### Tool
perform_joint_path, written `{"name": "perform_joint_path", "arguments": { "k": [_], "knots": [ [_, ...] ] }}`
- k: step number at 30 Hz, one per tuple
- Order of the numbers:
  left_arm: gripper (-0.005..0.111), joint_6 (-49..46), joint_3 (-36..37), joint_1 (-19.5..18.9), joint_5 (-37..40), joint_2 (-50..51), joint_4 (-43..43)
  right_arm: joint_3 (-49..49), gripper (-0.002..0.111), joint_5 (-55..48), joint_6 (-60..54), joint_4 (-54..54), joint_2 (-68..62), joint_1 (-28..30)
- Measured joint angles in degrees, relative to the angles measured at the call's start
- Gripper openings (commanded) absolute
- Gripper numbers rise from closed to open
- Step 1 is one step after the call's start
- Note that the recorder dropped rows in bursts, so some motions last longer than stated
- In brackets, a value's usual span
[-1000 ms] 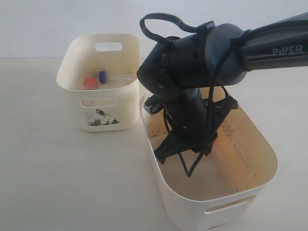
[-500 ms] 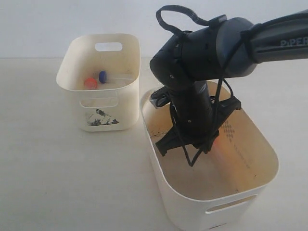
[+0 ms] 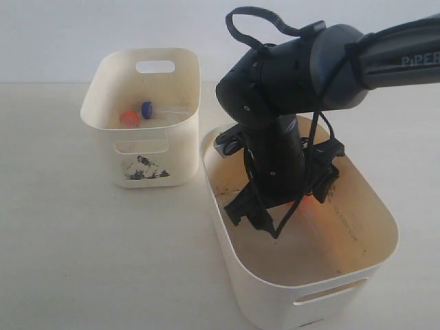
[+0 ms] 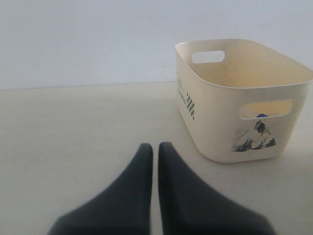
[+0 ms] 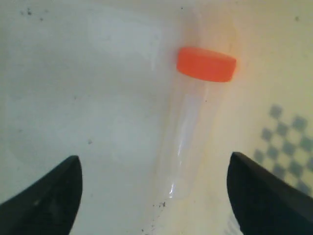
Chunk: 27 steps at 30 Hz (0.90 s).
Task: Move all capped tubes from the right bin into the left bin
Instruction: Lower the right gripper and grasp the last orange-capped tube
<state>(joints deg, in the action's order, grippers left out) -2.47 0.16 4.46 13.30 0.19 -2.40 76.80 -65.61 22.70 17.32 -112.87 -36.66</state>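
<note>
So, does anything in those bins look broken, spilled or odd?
Nothing broken or spilled. Only dark specks and brownish smudges dirty the inside of the right bin; the orange-capped tube lies intact on its floor.

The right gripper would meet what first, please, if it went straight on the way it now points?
Probably the orange-capped tube, lying on the floor of the right bin between the open fingers of the right gripper; depth is unclear.

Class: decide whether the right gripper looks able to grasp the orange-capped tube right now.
Probably yes: the right gripper is open, the orange-capped tube lies within its gap, and nothing blocks the way.
</note>
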Motion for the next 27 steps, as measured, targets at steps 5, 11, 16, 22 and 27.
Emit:
{"name": "perform_joint_path", "arguments": {
  "k": [5,11,16,22,27],
  "knots": [
    [0.004,0.00,0.00,0.00,0.00,0.00,0.00,0.00,0.064,0.00,1.10,0.12,0.00,0.00],
    [0.004,0.00,0.00,0.00,0.00,0.00,0.00,0.00,0.075,0.00,2.03,1.09,0.00,0.00],
    [0.004,0.00,0.00,0.00,0.00,0.00,0.00,0.00,0.074,0.24,2.31,1.23,0.00,0.00],
    [0.004,0.00,0.00,0.00,0.00,0.00,0.00,0.00,0.074,0.47,2.55,1.23,0.00,0.00],
    [0.004,0.00,0.00,0.00,0.00,0.00,0.00,-1.64,0.074,4.09,3.60,3.18,0.00,0.00]
  ]
}}
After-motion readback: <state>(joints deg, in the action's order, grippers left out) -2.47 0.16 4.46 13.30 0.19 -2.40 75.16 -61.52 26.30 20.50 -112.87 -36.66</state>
